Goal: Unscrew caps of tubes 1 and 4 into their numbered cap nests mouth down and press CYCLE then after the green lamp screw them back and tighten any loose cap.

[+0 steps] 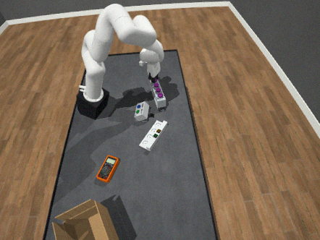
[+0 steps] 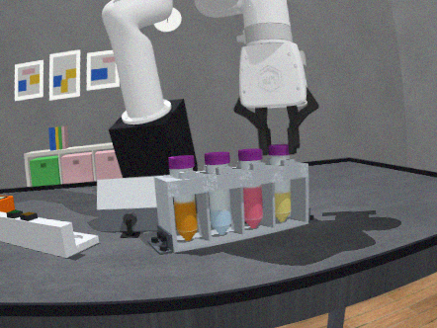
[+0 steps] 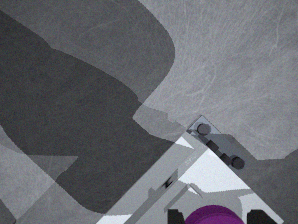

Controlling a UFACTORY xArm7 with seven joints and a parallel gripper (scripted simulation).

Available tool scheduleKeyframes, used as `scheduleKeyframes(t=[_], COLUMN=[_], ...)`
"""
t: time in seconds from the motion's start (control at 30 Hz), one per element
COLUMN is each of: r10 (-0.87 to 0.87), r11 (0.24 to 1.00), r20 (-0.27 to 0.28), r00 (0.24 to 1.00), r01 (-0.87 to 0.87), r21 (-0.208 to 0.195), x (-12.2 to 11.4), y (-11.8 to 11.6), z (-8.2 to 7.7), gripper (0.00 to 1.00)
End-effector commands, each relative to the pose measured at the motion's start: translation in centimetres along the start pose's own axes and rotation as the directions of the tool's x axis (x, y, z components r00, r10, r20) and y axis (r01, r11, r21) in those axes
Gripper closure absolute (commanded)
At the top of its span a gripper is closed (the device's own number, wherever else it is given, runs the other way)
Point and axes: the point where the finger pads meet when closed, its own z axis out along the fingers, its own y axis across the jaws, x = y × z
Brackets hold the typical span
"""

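The white decapping rack [image 1: 161,105] [image 2: 297,179] [image 3: 210,175] holds four tubes with purple caps. My gripper [image 1: 155,77] [image 2: 279,147] [image 3: 216,218] stands upright over the end tube farthest from the key housing, the yellow one, and is open around that tube 1 cap [image 2: 279,149] [image 3: 215,215], which sits on its tube. The other three caps [image 2: 250,154] [image 2: 218,158] [image 2: 182,161] sit on their tubes. The cap tray [image 1: 149,140] [image 2: 40,236] has empty nests and both lamps [image 1: 156,133] dark. The key housing [image 1: 142,111] [image 2: 126,194] shows a blue key [image 1: 138,107] and a green key [image 1: 137,112], both unlit.
An orange multimeter [image 1: 108,168] lies on the grey mat [image 1: 163,188] towards the front. An open cardboard box [image 1: 85,220] stands at the mat's front left corner. The arm's black base [image 1: 92,103] [image 2: 148,143] stands left of the rack.
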Motion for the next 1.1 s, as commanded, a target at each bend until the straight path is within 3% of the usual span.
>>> scheduleKeyframes(t=[0.0, 0.37, 0.5, 0.7, 0.77, 0.83, 1.07], r10=[-0.017, -0.017, 0.28, 0.502, 0.502, 0.634, 0.823], r11=[1.0, 1.0, 0.96, 0.865, 0.865, 0.773, 0.568], r20=[-0.017, -0.017, -0.014, -0.011, -0.011, -0.009, -0.003], r00=[1.0, 1.0, 0.96, 0.865, 0.865, 0.773, 0.568], r01=[0.017, 0.017, -0.28, -0.502, -0.502, -0.634, -0.822], r21=[0.01, 0.01, 0.015, 0.018, 0.018, 0.02, 0.023], x=[-0.04, -0.04, -0.05, -0.05, -0.05, -0.05, -0.05], y=[0.22, 0.22, 0.22, 0.23, 0.23, 0.23, 0.23], z=[-0.18, -0.18, -0.17, -0.17, -0.17, -0.17, -0.17], gripper=[0.54, 0.54, 0.54, 0.54, 0.54, 0.54, 0.54])
